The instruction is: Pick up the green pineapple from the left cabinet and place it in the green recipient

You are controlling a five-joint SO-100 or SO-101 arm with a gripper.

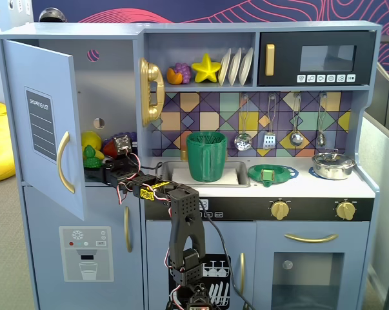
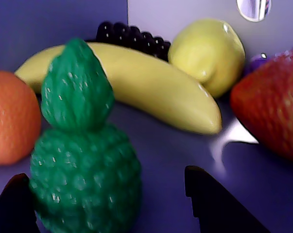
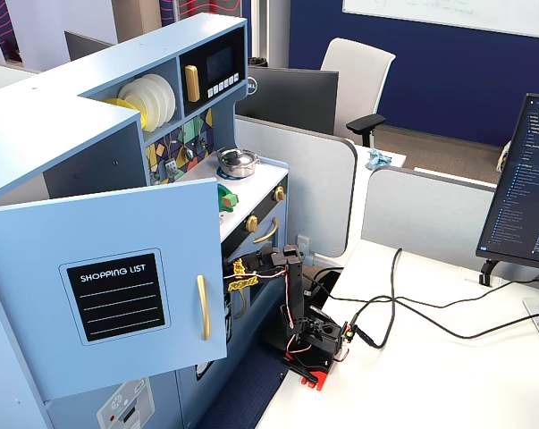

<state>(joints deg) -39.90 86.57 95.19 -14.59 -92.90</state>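
Note:
The green pineapple (image 2: pixel 83 179) stands upright on the floor of the left cabinet (image 1: pixel 113 84), whose door (image 1: pixel 42 129) hangs open. In a fixed view the pineapple (image 1: pixel 89 155) sits low beside the lemon. My gripper (image 2: pixel 105 174) is open around it. The left finger (image 2: pixel 15 206) is close against the pineapple's side. The right finger (image 2: pixel 214 204) stands well apart from it. In a fixed view the gripper (image 1: pixel 104 166) reaches into the cabinet. The tall green recipient (image 1: pixel 207 157) stands in the sink, to the right of the cabinet.
Around the pineapple lie an orange (image 2: pixel 10 121), a banana (image 2: pixel 151 87), dark grapes (image 2: pixel 131 36), a lemon (image 2: pixel 209 53) and a strawberry (image 2: pixel 272 111). A flat green strainer dish (image 1: pixel 271 173) and a metal pot (image 1: pixel 333 165) sit on the counter. In another fixed view the open door (image 3: pixel 108 295) hides the gripper.

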